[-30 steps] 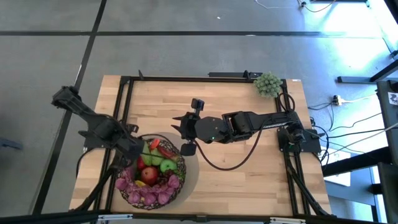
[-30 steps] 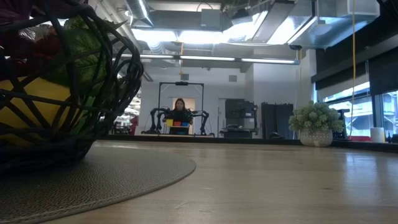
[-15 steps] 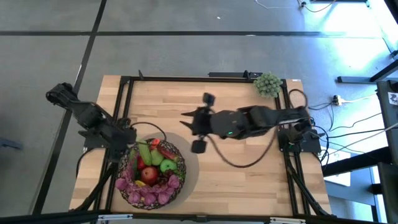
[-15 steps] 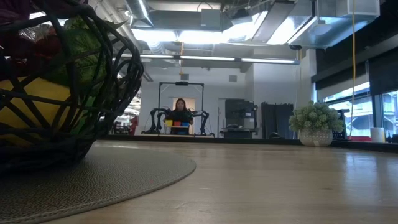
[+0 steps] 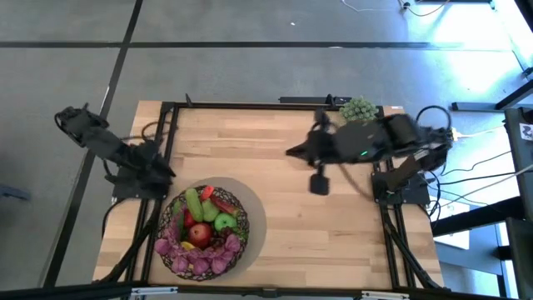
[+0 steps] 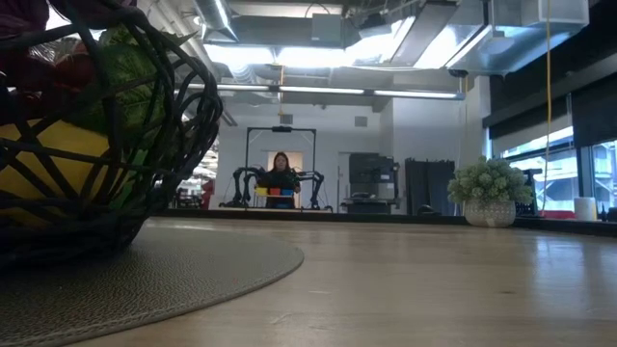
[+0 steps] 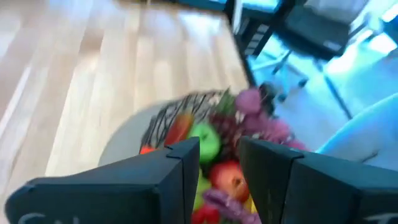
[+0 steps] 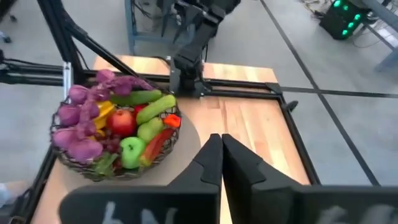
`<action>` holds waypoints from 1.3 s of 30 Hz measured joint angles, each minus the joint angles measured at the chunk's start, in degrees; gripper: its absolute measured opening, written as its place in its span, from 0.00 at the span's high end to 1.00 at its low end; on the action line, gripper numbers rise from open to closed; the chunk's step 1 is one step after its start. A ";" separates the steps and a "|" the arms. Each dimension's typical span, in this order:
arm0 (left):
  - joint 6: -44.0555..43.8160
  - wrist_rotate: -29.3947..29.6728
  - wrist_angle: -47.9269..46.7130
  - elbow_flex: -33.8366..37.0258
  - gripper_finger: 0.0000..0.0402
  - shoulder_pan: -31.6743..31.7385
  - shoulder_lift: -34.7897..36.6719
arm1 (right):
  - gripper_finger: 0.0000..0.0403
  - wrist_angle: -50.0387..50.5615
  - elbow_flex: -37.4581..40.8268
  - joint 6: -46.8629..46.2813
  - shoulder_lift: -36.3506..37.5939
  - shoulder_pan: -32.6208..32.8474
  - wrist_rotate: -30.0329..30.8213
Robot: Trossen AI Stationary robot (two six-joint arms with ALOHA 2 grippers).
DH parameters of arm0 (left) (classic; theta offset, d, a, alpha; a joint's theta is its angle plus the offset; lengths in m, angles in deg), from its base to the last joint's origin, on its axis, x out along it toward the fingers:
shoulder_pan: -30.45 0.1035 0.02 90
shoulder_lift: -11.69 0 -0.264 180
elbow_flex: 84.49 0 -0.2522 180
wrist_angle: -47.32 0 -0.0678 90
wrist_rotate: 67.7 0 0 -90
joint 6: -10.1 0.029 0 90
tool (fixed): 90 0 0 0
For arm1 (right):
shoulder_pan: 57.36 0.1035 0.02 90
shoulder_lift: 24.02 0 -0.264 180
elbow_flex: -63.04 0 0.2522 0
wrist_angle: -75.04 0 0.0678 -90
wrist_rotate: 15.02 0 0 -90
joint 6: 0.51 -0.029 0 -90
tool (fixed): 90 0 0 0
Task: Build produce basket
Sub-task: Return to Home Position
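Now both arms stand back from the round dark wire-mesh basket (image 5: 244,223), where half a second ago the right arm reached over mid-worktop and the left hung at the basket's rim.

- Right pincer (image 8: 219,140): drawn back toward the rear right corner, high over the boards, fingers closed together on nothing.
- Left pincer (image 7: 219,144): pulled off to the left edge, just beside the frame rail, fingers parted by a narrow gap, empty.
- Basket: unmoved at front left, seated on a flat grey round mat (image 5: 258,218).
- Heaped toy produce (image 5: 202,229): all inside the basket, with a red apple (image 5: 198,234) at centre, a green cucumber (image 5: 194,202) toward the rear rim and purple onion-like bulbs (image 5: 179,250) along the front and left.
- Reading: no fruit shows loose on the boards. Loading looks finished, and the retreat to rest is all that remains.
- Pale wooden plank worktop (image 5: 316,242): bounded by a black frame, with a small green potted shrub (image 6: 490,188) at the rear right corner.
- Room: grey floor with dark seams, cables at right. The low view shows a lit hall behind, with a seated person (image 6: 280,172) far off at another two-armed rig.
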 joint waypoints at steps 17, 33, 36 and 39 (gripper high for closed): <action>10.68 15.13 0.73 0.06 0.99 0.00 3.66 | 1.00 12.46 0.43 0.45 15.01 -2.34 -11.65; 16.29 18.32 -2.17 1.69 1.00 0.00 20.01 | 1.00 -4.23 41.35 -9.59 46.94 -2.36 -5.45; 16.19 19.37 -0.63 5.09 1.00 0.00 25.21 | 1.00 -11.60 52.76 -9.52 55.08 -2.36 -5.45; 16.23 19.47 3.82 9.56 1.00 0.00 30.14 | 1.00 -16.52 62.75 -10.61 62.66 -2.36 -5.67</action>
